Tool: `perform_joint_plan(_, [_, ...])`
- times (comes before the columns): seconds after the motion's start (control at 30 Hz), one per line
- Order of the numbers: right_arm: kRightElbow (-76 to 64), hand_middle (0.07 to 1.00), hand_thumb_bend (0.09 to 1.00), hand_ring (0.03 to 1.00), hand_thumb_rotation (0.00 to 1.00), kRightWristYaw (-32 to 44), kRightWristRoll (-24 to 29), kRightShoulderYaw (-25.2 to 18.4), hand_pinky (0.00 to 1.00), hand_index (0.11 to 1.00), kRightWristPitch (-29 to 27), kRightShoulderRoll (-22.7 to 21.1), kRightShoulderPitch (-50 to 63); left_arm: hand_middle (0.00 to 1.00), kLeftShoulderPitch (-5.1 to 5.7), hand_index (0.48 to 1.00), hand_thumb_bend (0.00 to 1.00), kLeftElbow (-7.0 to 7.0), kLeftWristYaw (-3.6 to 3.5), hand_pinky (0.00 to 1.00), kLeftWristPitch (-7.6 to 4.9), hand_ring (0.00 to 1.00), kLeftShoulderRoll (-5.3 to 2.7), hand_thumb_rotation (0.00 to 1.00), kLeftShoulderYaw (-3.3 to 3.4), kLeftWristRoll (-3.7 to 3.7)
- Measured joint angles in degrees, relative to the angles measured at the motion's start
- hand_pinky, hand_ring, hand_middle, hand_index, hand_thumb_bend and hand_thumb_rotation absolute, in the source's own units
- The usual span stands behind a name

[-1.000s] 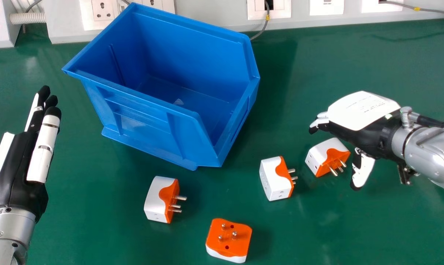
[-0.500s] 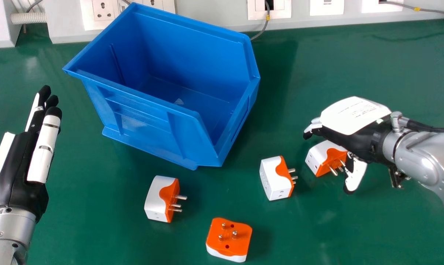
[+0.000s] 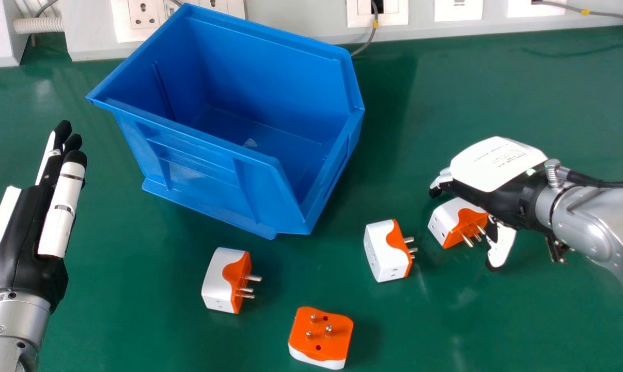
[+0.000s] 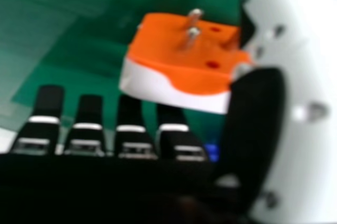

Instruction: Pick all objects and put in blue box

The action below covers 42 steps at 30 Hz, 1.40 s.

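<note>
Right hand (image 3: 497, 165): back up, palm over the right plug (image 3: 453, 217), fingers and thumb open either side, nothing lifted
Right forearm (image 3: 590, 222): slants in, cut off by the head view's right edge
Left hand (image 3: 27, 232): flat at far left, fingers straight
Hidden: right plug's upper edge, under the palm
Hard to tell: whether the thumb touches its pins
Other plugs: middle (image 3: 386, 253), left (image 3: 221, 279) and front, only the front one pins up (image 3: 322, 336), all on the surface (image 3: 497, 77)
Box (image 3: 213, 175): behind the left plug
</note>
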Motion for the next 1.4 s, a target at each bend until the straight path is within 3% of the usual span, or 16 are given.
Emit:
perform_joint_plan(0.3, [0.32, 0.881, 0.613, 0.892, 0.0, 0.31, -0.04, 0.71, 0.8, 0.813, -0.4, 0.01, -0.37, 1.0, 0.21, 1.0, 0.28, -0.1, 0.02, 1.0, 0.06, 1.0, 0.0, 1.0, 0.01, 0.01])
perform_joint_plan(0.63, [0.78, 0.882, 0.61, 0.89, 0.0, 0.33, -0.01, 1.16, 0.8, 0.809, -0.41, 0.16, -0.57, 1.0, 0.64, 1.0, 0.28, -1.82, 0.04, 1.0, 0.93, 1.0, 0.0, 1.0, 0.02, 0.01])
perform_joint_plan(1.4, [1.89, 0.882, 0.617, 0.887, 0.0, -0.57, -0.05, 1.85, 0.81, 0.809, -0.68, 1.66, -0.84, 1.0, 1.08, 1.0, 0.29, -2.75, 0.04, 0.99, 1.15, 1.0, 0.0, 1.0, 0.02, 0.07])
